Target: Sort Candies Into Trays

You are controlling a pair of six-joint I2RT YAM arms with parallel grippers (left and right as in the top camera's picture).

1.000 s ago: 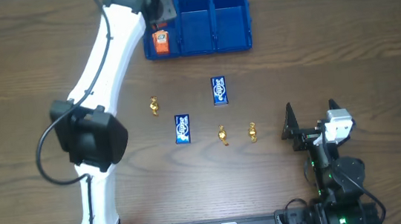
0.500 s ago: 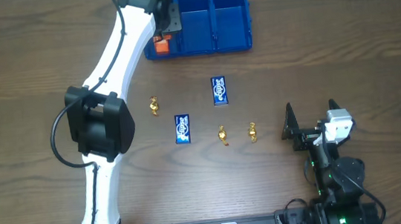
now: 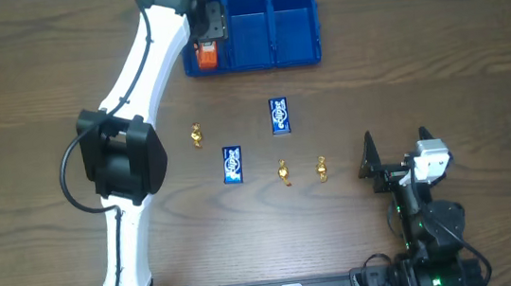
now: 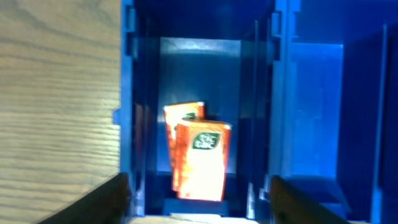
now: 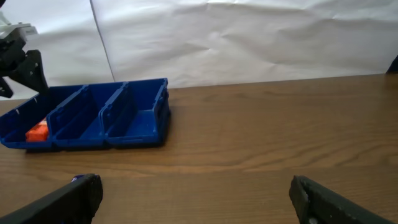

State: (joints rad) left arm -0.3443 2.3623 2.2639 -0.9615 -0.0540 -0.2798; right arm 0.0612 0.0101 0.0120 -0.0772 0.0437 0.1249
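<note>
The left gripper [image 4: 198, 202] hangs over the leftmost compartment of the blue tray [image 4: 311, 112], its two fingers spread wide and holding nothing. Seen from the wrist, one finger lines up near each side wall of that compartment. Below it, two orange packets [image 4: 200, 163] lie overlapping on the compartment floor, between the outer wall and the first divider, with bare blue floor beyond them. From above, the tray sits near the far edge of the wooden table [image 3: 456, 55]. Well apart from it, toward the arm bases, lie a gold candy [image 3: 197, 135], an upper blue candy [image 3: 279, 115], a lower blue candy [image 3: 233, 163] and two more gold candies [image 3: 283, 172], none touching. The right gripper [image 3: 395, 147] rests just right of these, fingers spread, gripping nothing.
</note>
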